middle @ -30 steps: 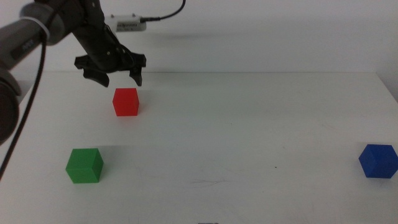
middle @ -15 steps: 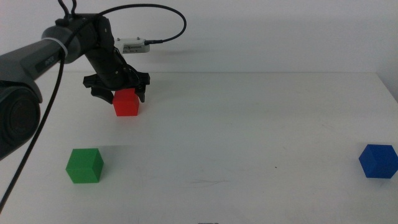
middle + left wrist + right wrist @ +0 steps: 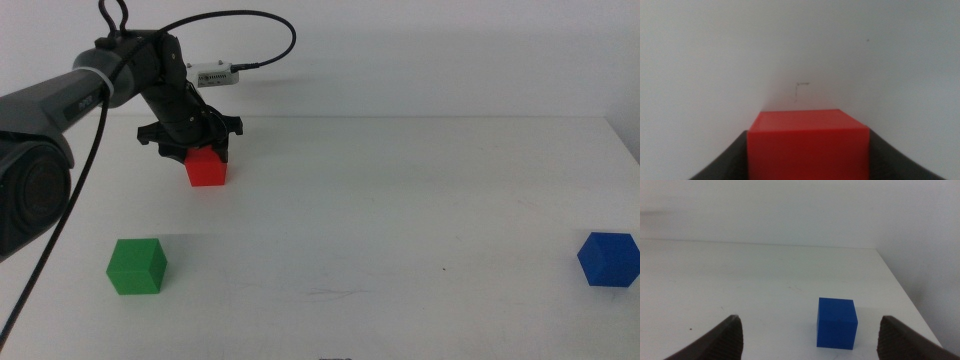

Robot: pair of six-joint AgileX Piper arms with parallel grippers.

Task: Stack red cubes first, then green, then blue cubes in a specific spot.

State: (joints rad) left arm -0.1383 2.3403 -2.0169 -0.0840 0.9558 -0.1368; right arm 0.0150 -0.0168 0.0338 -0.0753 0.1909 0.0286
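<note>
The red cube rests on the white table at the back left. My left gripper comes down over it from behind, its jaws pressed against the cube's two sides. In the left wrist view the red cube fills the gap of the left gripper. The green cube sits at the front left, apart from everything. Far to the right lies the blue cube. The right gripper is open, with the blue cube on the table ahead of it. That arm is out of the middle view.
A small white device with a black cable is mounted on the left arm. The table's right edge runs close to the blue cube.
The left gripper came down from above the red cube, and its jaws closed in onto the cube's sides. The cube shifted slightly to the right. Green and blue cubes stayed put.
</note>
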